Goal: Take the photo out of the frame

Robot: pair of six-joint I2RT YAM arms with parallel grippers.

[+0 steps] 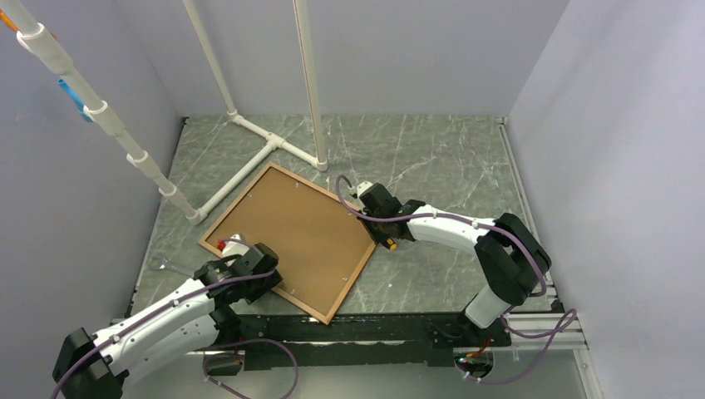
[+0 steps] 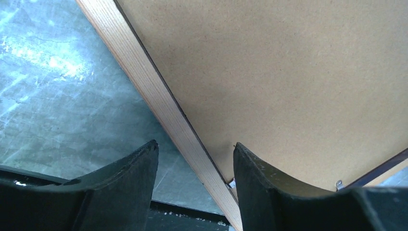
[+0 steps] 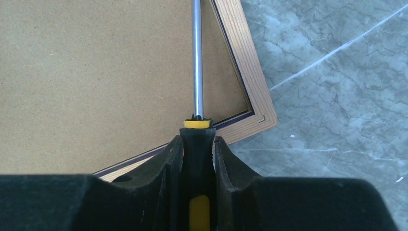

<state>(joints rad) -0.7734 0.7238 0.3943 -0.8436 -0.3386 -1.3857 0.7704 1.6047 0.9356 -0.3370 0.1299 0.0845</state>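
Marble table (image 1: 432, 158) bears the frame (image 3: 245, 62), right gripper (image 3: 197, 139) clamping a screwdriver (image 3: 197, 96) over its corner, left gripper (image 2: 195, 147) spread astride its edge.

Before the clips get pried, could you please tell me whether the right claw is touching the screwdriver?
Touching. The right wrist view shows the right claw shut on the screwdriver, clamping its black handle from both sides.

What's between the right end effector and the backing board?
A screwdriver: the right end effector grips its black-and-yellow handle, and the steel shaft reaches over the backing board. Right wrist view shows it.
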